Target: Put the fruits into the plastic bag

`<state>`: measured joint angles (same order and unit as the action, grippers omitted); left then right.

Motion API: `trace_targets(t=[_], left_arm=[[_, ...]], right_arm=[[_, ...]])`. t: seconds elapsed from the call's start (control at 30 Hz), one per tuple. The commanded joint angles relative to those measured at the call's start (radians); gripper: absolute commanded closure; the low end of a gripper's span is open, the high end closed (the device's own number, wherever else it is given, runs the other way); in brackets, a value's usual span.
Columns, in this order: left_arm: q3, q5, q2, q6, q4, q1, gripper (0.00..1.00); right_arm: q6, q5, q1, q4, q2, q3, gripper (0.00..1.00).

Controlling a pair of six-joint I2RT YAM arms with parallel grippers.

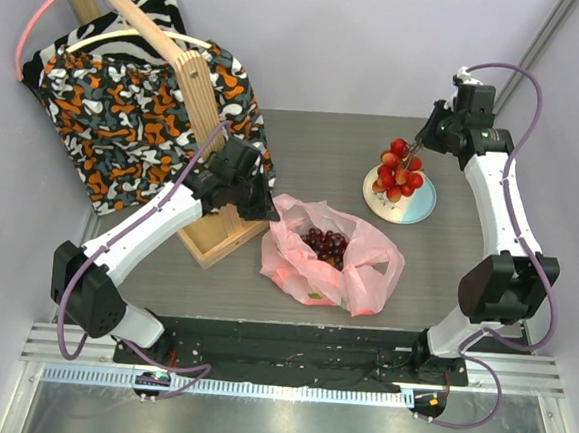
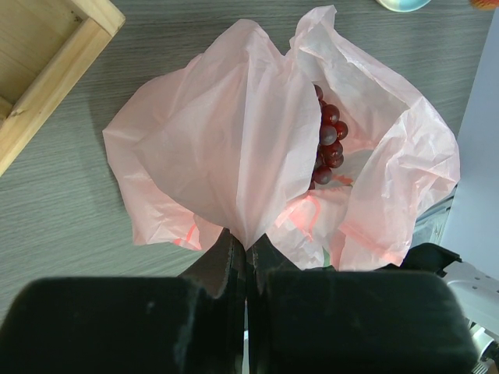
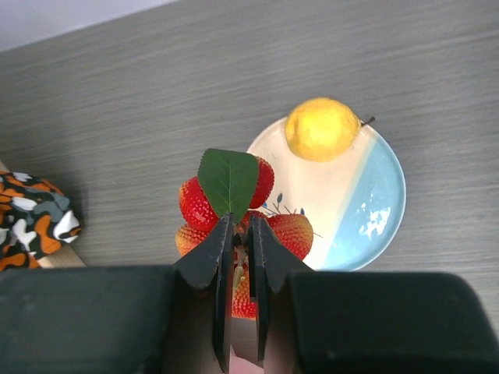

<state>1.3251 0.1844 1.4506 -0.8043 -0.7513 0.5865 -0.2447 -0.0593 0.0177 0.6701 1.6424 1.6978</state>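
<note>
The pink plastic bag [image 1: 367, 275] lies mid-table with its mouth open, and the dark grape bunch [image 1: 325, 244] rests inside it. My left gripper [image 1: 266, 208] is shut on the bag's [image 2: 234, 140] rim, pinching a fold at the fingertips [image 2: 246, 243]; grapes [image 2: 329, 144] show through the opening. My right gripper [image 3: 242, 222] is shut on the stem of the red strawberry bunch [image 3: 195, 206] under its green leaf [image 3: 228, 179]. The bunch [image 1: 400, 170] hangs at the blue plate's [image 1: 420, 209] left side. A yellow lemon-like fruit [image 3: 321, 128] sits on the plate [image 3: 374, 202].
A wooden stand [image 1: 200, 139] draped with orange-black patterned cloth [image 1: 127, 113] rises at the back left, its base [image 2: 47, 70] close to the bag. The cloth [image 3: 31, 218] also edges into the right wrist view.
</note>
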Motion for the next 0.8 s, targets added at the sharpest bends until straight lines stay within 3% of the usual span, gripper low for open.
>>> trace_targets(t=[0.0, 0.2, 0.57, 0.77], left_arm=[[0.036, -0.017, -0.039, -0.016, 0.023, -0.014, 1.0], [0.04, -0.01, -0.035, -0.01, 0.018, -0.014, 1.0], [0.046, -0.005, -0.032, -0.003, 0.012, -0.016, 1.0], [0.026, -0.01, -0.045, -0.009, 0.017, -0.016, 1.0]], right_arm=[[-0.021, -0.059, 0.004, -0.027, -0.081, 0.092, 0.99], [-0.048, -0.056, 0.063, -0.04, -0.124, 0.077, 0.99], [-0.108, -0.037, 0.321, -0.035, -0.191, 0.005, 0.99], [-0.12, -0.039, 0.378, -0.015, -0.225, -0.078, 0.99]])
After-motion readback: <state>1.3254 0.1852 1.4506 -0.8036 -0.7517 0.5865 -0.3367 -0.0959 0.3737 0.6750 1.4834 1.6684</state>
